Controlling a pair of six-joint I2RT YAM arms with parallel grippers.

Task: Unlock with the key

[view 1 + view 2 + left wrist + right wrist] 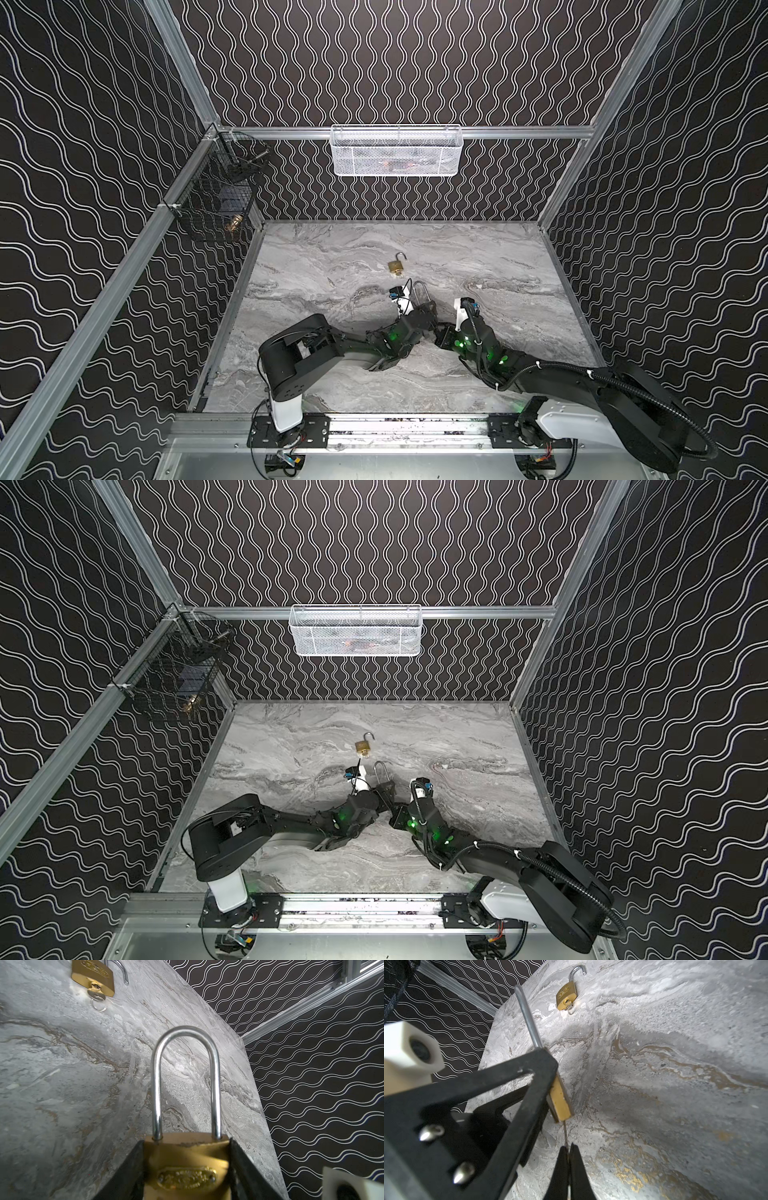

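A grey marble-patterned worktop (pixel 519 270) fills the floor of the enclosure, whose black walls carry white wavy lines. A white mesh basket (pixel 395 151) hangs on the back rail, and a black wire basket (pixel 216 208) hangs on the left rail. Both arms reach in and meet near the middle of the worktop.

The left hand (pixel 186 1145) is clamped on the sides of a brass padlock with a long steel shackle (pixel 187 1157). Both shackle legs are seated in the body, and the shackle points toward the back wall. The right hand (pixel 568 1147), just beside it, is pinched shut on a thin silver key (pixel 564 1132) whose blade runs into that padlock's underside.

Farther back on the worktop lies a smaller brass padlock (pixel 566 995). Its shackle is swung open, and a small ringed key (pixel 570 1008) sits in its keyhole.
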